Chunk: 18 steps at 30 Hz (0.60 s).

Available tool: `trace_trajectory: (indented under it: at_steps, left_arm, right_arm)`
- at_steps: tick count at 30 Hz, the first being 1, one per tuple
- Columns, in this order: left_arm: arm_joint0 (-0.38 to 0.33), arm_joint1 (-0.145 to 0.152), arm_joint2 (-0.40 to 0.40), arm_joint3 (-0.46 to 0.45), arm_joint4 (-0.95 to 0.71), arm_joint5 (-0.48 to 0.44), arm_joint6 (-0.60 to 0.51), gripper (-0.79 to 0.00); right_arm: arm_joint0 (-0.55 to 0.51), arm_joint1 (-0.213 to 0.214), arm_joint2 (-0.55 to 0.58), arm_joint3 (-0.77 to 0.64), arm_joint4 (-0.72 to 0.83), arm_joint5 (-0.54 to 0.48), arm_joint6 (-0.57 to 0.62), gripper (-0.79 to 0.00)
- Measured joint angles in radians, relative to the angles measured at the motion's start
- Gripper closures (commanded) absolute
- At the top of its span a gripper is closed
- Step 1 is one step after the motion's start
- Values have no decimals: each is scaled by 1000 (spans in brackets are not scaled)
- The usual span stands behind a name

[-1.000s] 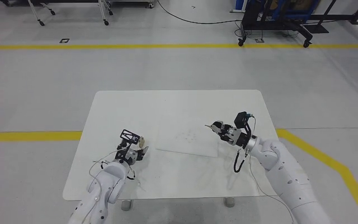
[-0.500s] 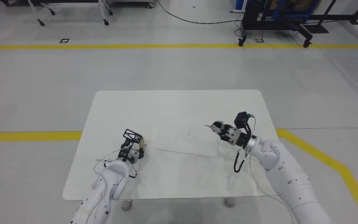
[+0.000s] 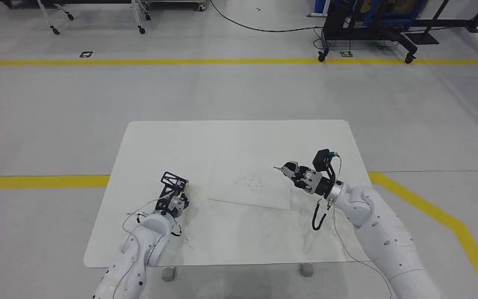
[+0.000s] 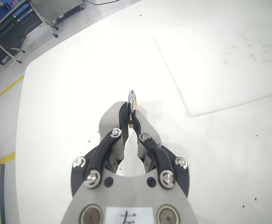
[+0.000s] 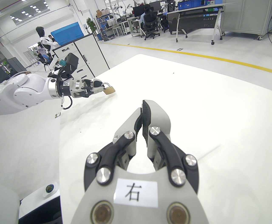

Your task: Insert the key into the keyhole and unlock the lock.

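Bright white light is pouring down from the ceiling lamps [image 5: 45, 3]. The white surface [image 4: 63, 89] is glaring hard, and the floor [image 3: 239, 90] is shining too. The lock [image 4: 132, 104] is gleaming. Straight lines are bending near both wrist views' edges.

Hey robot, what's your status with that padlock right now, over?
Left hand shut on padlock shackle. Right hand shut, apparently pinching the key, well apart from padlock. Between them only a flat white sheet on the table.
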Motion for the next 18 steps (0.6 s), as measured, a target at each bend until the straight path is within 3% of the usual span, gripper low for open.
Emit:
trace_trajectory:
  at_steps: [5,8,18]
  left_arm:
    - [6,3,-30,-18,-12,-15,19,0]
    - [13,9,-39,-45,63,-31,92,0]
    - [15,4,-56,-45,-21,-52,79,0]
  right_arm:
    - [0,0,0,0,0,0,0,0]
    - [0,0,0,0,0,0,0,0]
    - [-1,0,0,-1,1,1,-1,0]
